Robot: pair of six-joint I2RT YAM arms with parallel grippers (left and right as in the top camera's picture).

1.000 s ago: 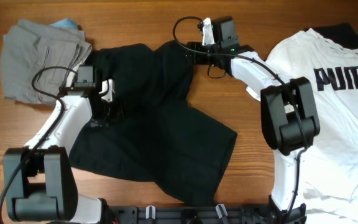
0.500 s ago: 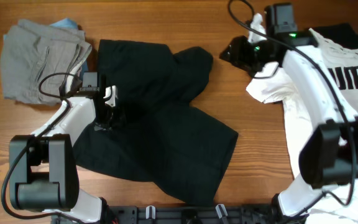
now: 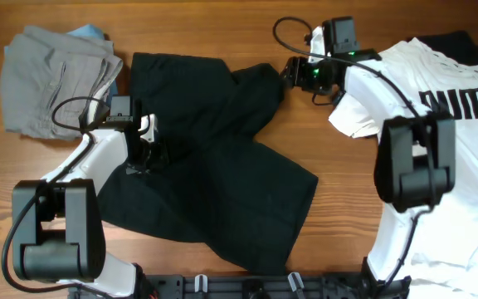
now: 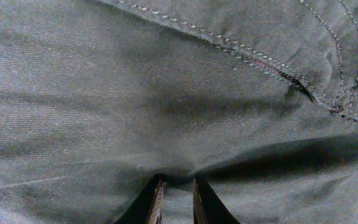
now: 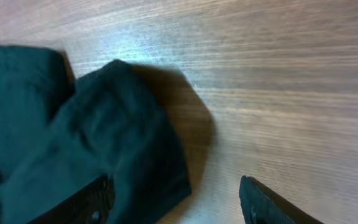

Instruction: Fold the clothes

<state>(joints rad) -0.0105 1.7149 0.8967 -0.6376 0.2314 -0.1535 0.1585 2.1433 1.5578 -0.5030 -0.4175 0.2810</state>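
Note:
The black shorts (image 3: 214, 166) lie spread and rumpled across the middle of the table. My left gripper (image 3: 150, 154) sits low on their left part. In the left wrist view its fingers (image 4: 156, 202) stand close together, with a raised ridge of the black fabric (image 4: 179, 93) pinched between them. My right gripper (image 3: 291, 75) hovers open just right of the shorts' upper right lobe (image 3: 264, 83). In the right wrist view the right gripper (image 5: 176, 196) has its jaws wide apart, one fingertip over the edge of the black fabric (image 5: 104, 143) and the other over bare wood.
Folded grey shorts (image 3: 52, 79) lie at the back left on something blue (image 3: 90, 31). A white T-shirt (image 3: 446, 174) with black lettering covers the right side, with a dark garment (image 3: 459, 41) under its top edge. Bare wood (image 3: 330, 183) separates the shorts and the T-shirt.
The right gripper left the shorts' upper right part and has moved right to just past the lobe's edge, open. That lobe now lies bunched. The left gripper has barely moved.

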